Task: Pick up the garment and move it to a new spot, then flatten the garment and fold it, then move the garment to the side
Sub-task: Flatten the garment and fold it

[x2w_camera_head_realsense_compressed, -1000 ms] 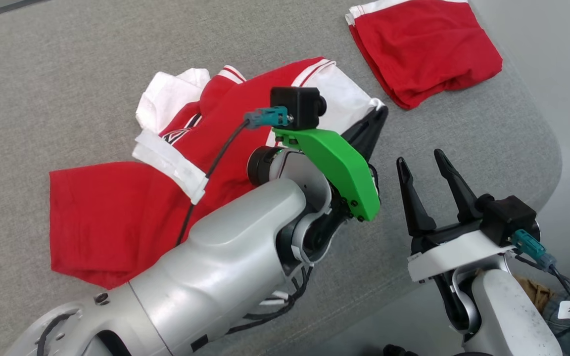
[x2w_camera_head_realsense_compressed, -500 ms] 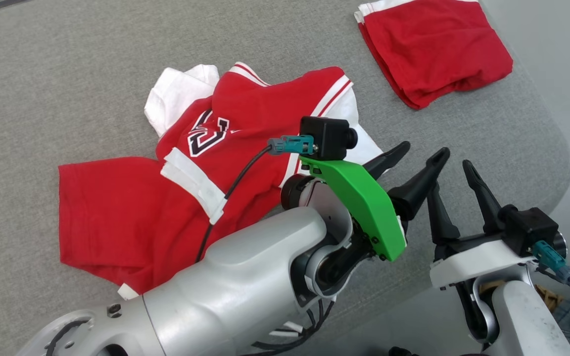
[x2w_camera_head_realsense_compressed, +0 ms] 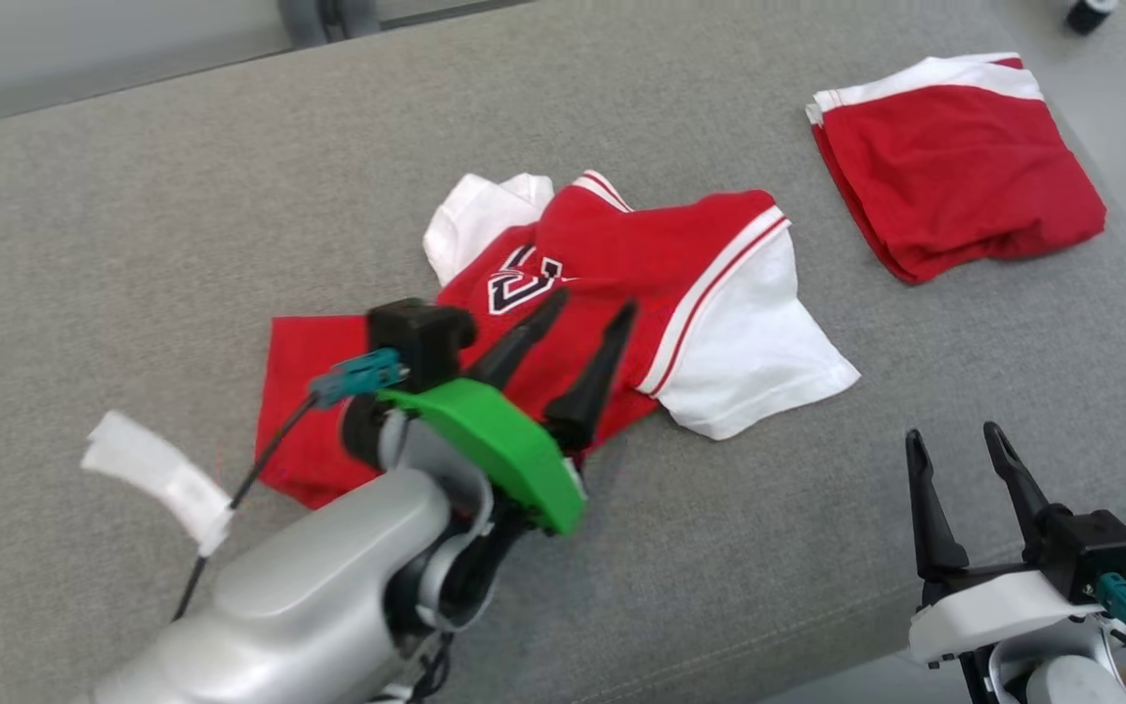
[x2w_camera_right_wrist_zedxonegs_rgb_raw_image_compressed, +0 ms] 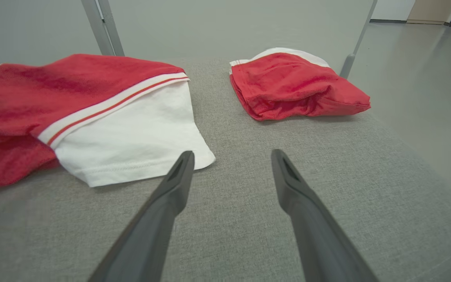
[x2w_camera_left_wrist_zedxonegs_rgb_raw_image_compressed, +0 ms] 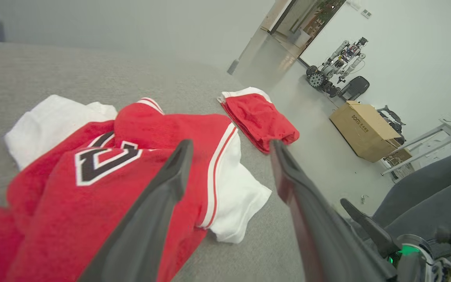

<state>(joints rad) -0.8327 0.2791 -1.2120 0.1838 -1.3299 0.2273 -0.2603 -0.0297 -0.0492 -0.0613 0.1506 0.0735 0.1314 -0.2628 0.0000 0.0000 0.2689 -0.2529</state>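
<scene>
The garment [x2w_camera_head_realsense_compressed: 622, 284], a red jersey with white sleeves and a dark number patch facing up, lies crumpled near the middle of the grey cushion [x2w_camera_head_realsense_compressed: 182, 244], one white sleeve spread flat toward the near right and another white part bunched at its far left. The left gripper [x2w_camera_head_realsense_compressed: 592, 301] hangs over the garment's near edge with its two dark fingers spread wide and nothing between them; from the left wrist view the fingers frame the red cloth and the striped sleeve seam, and whether the tips touch the fabric cannot be told. The right gripper [x2w_camera_head_realsense_compressed: 952, 434] sits at the near right above the cushion's near edge, its fingers also parted wide and empty, pointing away toward the white sleeve but apart from it. A second red piece with a white band, the folded cloth [x2w_camera_head_realsense_compressed: 954, 176], rests at the far right of the cushion, well apart from the garment. Past the cushion's right end, on the floor, stands a cardboard box [x2w_camera_left_wrist_zedxonegs_rgb_raw_image_compressed: 362, 129]
</scene>
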